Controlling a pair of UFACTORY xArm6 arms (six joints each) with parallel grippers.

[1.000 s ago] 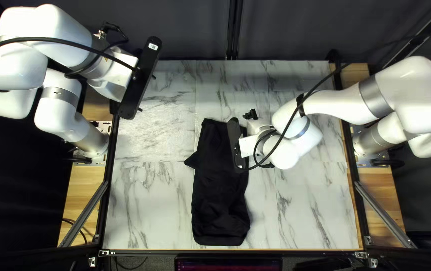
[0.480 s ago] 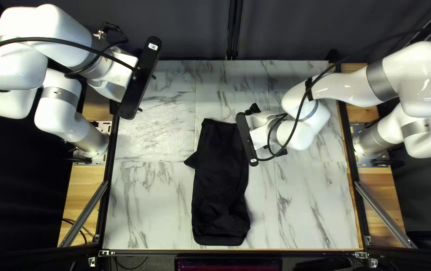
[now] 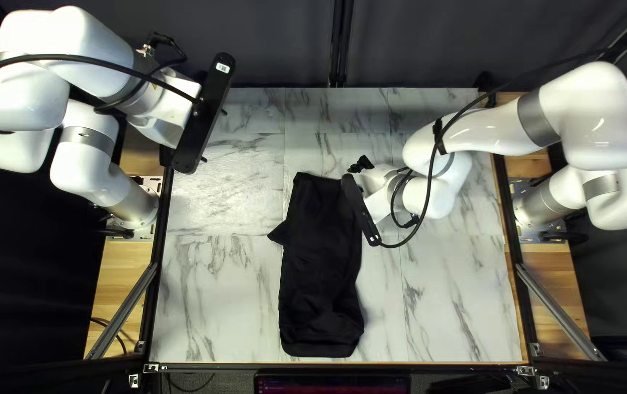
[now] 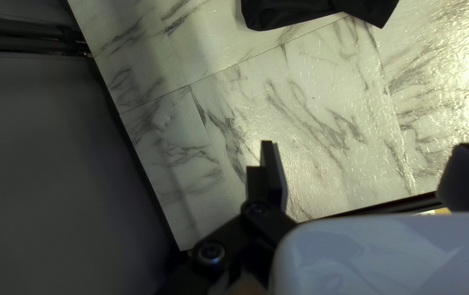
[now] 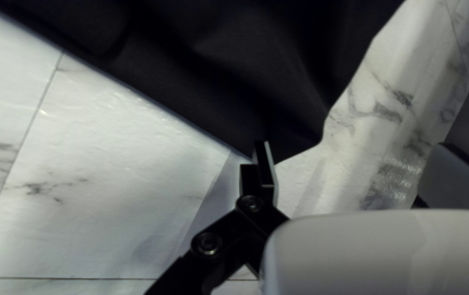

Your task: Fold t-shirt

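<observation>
One t-shirt [image 3: 319,281] lies ahead of the right end effector [image 3: 362,210].

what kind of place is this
Probably a robotics lab or test station: two white robot arms stand at either side of a marble-patterned table, with a dark curtain behind it.

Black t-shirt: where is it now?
In the top left view, the t-shirt lies on the table, just left of centre, nearly reaching its near edge, far end by the right gripper.
</observation>
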